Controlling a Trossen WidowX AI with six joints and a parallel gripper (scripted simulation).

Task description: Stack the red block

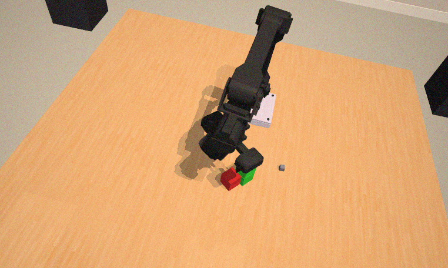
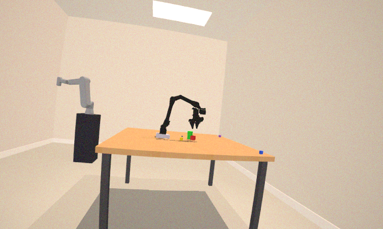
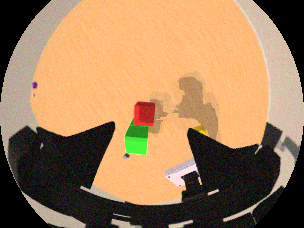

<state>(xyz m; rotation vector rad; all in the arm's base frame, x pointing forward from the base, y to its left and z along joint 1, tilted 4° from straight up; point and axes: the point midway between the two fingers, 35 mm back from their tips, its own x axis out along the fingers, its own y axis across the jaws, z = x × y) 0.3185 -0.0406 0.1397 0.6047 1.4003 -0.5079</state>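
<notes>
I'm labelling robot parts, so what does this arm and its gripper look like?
The arm is matte black throughout, built of chunky, boxy links. It rises from a pale grey square base plate with dark corner dots. The gripper is black too, with two tapered fingers. No cables or markings show.

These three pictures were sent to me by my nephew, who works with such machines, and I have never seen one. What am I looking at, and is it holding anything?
It is one black robot arm bolted to a wooden table. At its end is a gripper, two fingers that pinch things.

One picture looks down from above, one looks from across the room, and the round one comes from a camera on the arm's wrist, looking down between the fingers.

On the table a red block sits against a taller green tower. A small yellow cube, a grey one, a purple one and a blue one lie apart.

The gripper hangs wide open above the two blocks and holds nothing.
</notes>
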